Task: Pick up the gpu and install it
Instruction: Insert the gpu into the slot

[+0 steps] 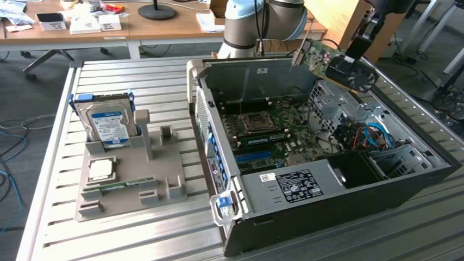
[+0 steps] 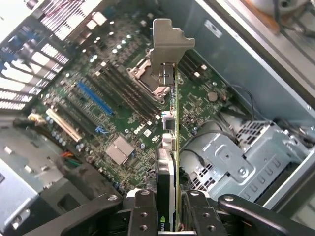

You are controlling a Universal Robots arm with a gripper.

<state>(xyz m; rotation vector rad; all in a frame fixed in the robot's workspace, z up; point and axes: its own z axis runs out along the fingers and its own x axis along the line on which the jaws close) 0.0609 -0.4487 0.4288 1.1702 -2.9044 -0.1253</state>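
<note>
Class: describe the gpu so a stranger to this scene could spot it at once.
Find the open computer case. Above its far rim, the gripper holds the gpu: a green card with black fan and silvery bracket, unlike the blue-labelled hard drive.

On the counter (image 1: 130,239) the computer case (image 1: 319,201) lies at the exterior view's right, with a holder (image 1: 130,185) carrying a hard drive (image 1: 108,125) at its left. The graphics card (image 1: 320,55), gripped in the pincer (image 2: 166,206), hangs above the case's far side.
</note>
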